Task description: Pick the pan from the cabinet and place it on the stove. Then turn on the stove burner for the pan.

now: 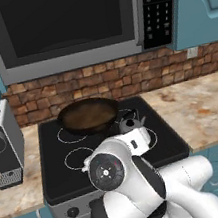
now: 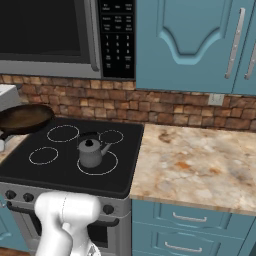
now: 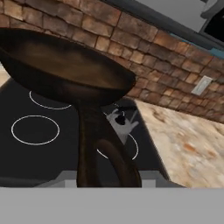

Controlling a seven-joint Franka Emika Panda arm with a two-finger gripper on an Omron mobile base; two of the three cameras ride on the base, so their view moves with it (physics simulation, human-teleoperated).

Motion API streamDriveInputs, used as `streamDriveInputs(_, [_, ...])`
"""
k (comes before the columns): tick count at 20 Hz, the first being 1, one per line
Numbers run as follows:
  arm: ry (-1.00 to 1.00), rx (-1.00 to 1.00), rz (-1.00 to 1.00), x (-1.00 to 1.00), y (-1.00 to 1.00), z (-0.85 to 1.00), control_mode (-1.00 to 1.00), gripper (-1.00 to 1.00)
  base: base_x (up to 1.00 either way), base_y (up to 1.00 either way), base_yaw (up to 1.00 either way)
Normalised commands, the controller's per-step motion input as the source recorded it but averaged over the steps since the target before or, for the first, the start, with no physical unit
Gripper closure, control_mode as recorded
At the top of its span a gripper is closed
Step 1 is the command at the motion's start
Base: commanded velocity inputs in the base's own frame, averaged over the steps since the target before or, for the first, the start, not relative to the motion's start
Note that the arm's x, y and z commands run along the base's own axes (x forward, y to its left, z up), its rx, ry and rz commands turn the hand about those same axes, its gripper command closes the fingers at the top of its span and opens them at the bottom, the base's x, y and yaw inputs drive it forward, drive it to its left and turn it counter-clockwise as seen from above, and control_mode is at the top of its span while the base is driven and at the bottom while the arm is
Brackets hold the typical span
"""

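The pan (image 1: pixel 87 114) is a round dark skillet with a brownish face, held a little above the back left of the stove (image 1: pixel 57 177). From the right base view the pan (image 2: pixel 22 119) hangs over the cooktop's (image 2: pixel 30 172) left edge. In the hand view the pan (image 3: pixel 65 65) looms close, and its long dark handle runs down into my gripper (image 3: pixel 108 180), which is shut on it. The white burner rings of the stove (image 3: pixel 35 130) show beneath the pan. The cabinet (image 2: pixel 190 45) hangs at the upper right with its doors closed.
A small grey kettle (image 2: pixel 91 151) stands on the front right burner, just right of the pan's handle (image 3: pixel 120 120). The microwave (image 1: pixel 65 22) hangs low over the stove. A coffee machine (image 1: pixel 6 149) stands to the left. Marble counter (image 2: pixel 200 160) stretches to the right. Black knobs (image 2: pixel 10 195) line the stove front.
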Motion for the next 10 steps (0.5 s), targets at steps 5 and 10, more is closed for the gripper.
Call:
streamDriveInputs(5, [0.0,0.02,-0.08,0.02,0.17,-0.43,-1.0,1.0,0.0,0.0,0.0])
streamDriveInputs(10, [0.0,0.02,-0.09,0.01,0.25,-0.42,-1.0,1.0,0.0,0.0,0.0])
